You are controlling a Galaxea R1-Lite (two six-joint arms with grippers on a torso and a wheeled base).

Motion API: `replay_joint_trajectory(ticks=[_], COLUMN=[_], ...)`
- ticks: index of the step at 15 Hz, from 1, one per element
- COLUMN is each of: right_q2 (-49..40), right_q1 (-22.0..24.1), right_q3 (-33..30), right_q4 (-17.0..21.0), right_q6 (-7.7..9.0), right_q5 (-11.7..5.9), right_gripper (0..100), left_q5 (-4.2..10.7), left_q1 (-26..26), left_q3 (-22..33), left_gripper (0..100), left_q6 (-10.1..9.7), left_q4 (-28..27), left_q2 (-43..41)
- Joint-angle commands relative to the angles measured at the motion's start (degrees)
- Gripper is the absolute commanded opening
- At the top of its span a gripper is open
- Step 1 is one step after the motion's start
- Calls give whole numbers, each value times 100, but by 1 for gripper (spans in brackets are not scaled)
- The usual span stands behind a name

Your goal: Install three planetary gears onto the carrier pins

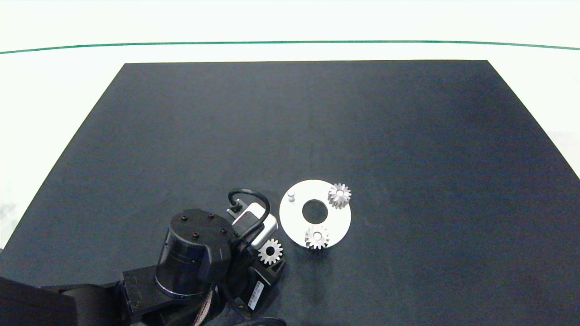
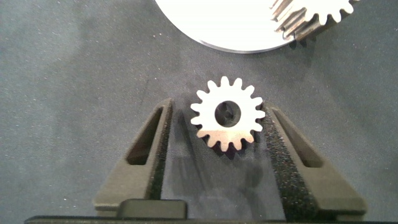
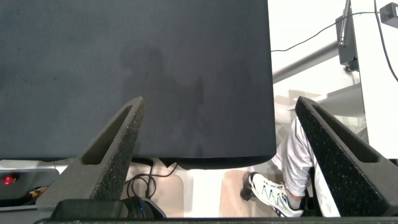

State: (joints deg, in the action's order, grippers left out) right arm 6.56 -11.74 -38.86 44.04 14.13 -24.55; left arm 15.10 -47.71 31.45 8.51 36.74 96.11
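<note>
Lower centre of head view: my left gripper (image 2: 227,134), fingers spread, straddles a small silver-grey toothed gear (image 2: 227,114), its underside hidden; my right gripper (image 3: 227,143) gapes off-table.

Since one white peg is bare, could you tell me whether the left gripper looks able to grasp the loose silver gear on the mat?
Probably yes: the left gripper is open around the small silver-grey metal spur gear, which lies flat on the dark mat with nothing between it and the fingers.
</note>
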Motion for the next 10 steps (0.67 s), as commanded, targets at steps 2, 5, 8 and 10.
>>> replay_joint_trajectory(ticks=[2,5,8,10], right_q2=[12,12,3,-5], right_q1=[-4,-4,-4,-4], right_q3=[-7,-7,2,2], right_q4=[25,25,25,25], right_q6=[11,11,11,11], right_q5=[-15,-15,-15,-15], right_gripper=[100,100,100,100], left_q5=[10,54,63,63], left_q1=[-1,-10,-10,-10], left_q3=[-34,-51,-51,-51], left_gripper=[47,41,35,31], left_q6=[2,10,10,10], left_q4=[26,26,35,35], left_q2=[22,22,22,22])
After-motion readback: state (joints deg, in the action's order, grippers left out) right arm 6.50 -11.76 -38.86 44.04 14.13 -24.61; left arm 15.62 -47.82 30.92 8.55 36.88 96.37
